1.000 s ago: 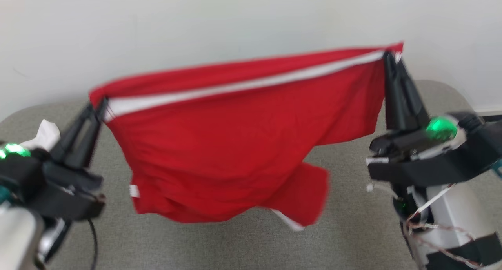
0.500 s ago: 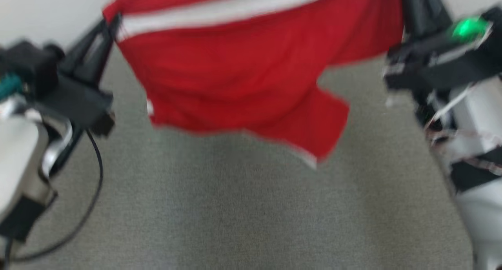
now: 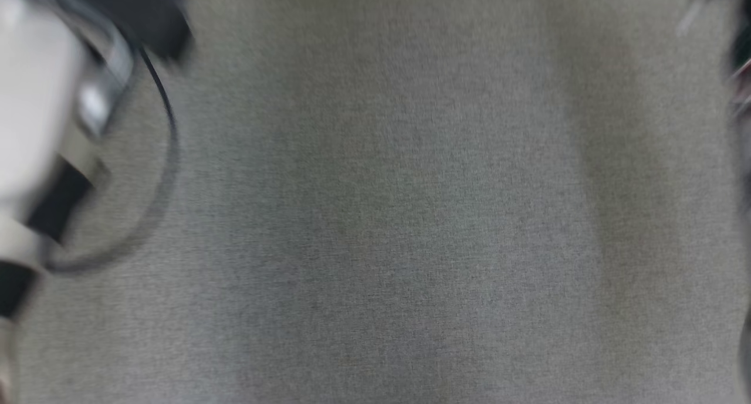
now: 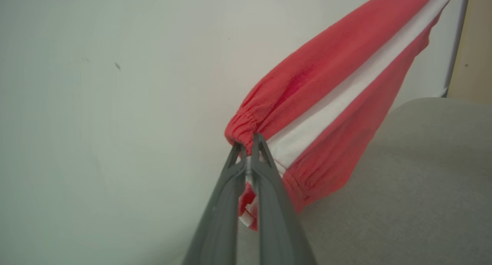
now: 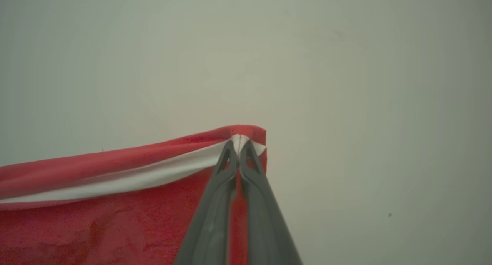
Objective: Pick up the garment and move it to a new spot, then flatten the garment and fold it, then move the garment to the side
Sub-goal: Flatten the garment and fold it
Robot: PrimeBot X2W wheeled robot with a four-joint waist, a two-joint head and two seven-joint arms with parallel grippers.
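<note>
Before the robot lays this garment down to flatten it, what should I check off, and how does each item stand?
1. Left hand shut on the red garment, at its gathered end: ok.
2. Right hand shut on the other end, at the white stripe: ok.
3. Striped edge stretched straight away from each hand: ok.
4. Hanging lower part free of the grey surface: cannot tell, it is out of sight.
5. Head view sharp enough to guide the lay-down: not ok, it is blurred.
</note>
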